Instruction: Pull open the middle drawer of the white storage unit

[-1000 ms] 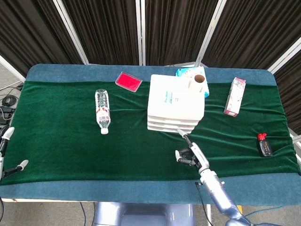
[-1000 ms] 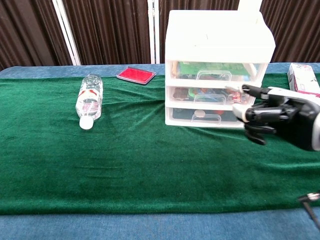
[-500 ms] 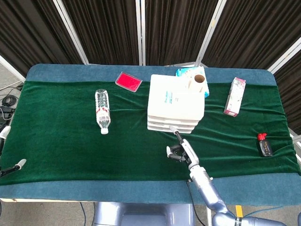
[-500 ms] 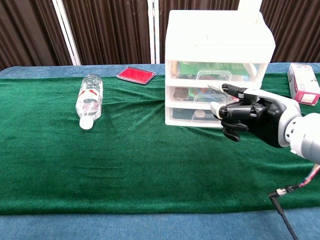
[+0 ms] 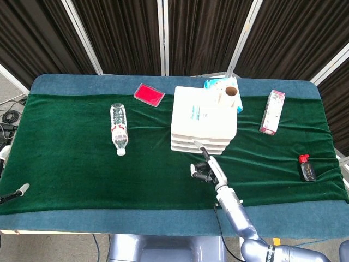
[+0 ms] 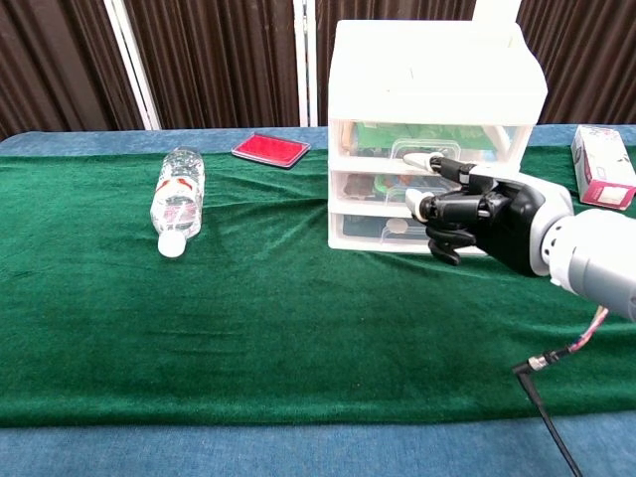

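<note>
The right hand (image 6: 477,217) has slid left across the white storage unit (image 6: 432,129) near the table's far edge, holding nothing, one finger out, and should hook the shut middle drawer (image 6: 397,186) squarely.

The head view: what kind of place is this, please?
Probably a robot test or recording setup, not a home. Dark curtains with white poles close off the back, a green cloth covers the table, and unrelated items lie spread out: a water bottle, a white storage unit, a carton.
</note>
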### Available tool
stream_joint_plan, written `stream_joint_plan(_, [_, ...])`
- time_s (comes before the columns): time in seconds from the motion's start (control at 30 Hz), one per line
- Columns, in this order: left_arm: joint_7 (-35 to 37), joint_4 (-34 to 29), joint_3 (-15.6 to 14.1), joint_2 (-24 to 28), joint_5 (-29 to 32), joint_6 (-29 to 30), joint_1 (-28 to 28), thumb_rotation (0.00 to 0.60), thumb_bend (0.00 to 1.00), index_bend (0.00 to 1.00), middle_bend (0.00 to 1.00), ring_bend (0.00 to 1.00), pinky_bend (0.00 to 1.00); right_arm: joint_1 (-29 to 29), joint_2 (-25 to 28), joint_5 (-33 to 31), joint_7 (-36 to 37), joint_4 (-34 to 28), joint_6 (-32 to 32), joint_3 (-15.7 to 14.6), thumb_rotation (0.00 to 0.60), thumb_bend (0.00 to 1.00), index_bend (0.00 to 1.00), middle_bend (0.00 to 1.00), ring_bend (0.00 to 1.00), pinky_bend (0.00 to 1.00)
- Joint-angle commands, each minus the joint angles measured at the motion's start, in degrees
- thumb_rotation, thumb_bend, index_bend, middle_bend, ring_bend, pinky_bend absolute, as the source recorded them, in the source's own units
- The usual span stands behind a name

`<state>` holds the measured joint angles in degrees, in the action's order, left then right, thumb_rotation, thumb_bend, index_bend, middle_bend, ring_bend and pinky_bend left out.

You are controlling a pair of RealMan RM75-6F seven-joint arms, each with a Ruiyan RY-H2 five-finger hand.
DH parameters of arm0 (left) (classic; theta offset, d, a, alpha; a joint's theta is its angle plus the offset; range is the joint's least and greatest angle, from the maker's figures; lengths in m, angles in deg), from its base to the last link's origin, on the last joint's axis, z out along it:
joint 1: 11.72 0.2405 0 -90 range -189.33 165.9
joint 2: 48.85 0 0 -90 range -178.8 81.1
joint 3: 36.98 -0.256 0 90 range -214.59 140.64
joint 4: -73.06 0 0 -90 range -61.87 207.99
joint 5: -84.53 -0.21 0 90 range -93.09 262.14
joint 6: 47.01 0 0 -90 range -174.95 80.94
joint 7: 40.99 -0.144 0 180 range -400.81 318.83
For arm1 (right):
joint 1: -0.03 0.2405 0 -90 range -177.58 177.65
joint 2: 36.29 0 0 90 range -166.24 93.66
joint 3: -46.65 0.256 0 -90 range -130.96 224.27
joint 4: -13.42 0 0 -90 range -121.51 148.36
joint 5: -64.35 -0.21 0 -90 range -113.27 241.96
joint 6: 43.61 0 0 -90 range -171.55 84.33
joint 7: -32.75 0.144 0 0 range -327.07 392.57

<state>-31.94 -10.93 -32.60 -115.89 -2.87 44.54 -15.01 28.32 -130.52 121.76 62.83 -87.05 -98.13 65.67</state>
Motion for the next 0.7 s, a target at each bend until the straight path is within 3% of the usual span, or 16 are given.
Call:
stream_joint_plan(0.03, [0.0,0.0,0.0,0.0,0.1,0.0,0.0,0.6,0.0,0.0,0.0,0.0,0.0,0.2,-0.1,-0.4,0.0,0.5,0.4,0.3,0.6,0.51,0.04,0.91,0.96,0.84])
stream_joint_plan(0.7, [0.3,0.3,0.1,-0.1,0.4,-0.5,-0.1,0.6,0.0,0.0,0.0,0.0,0.0,1.8,-0.1,-2.9,2.8,1.3,5.4,3.3,0.6,0.54,0.13,0.92,0.96,0.84])
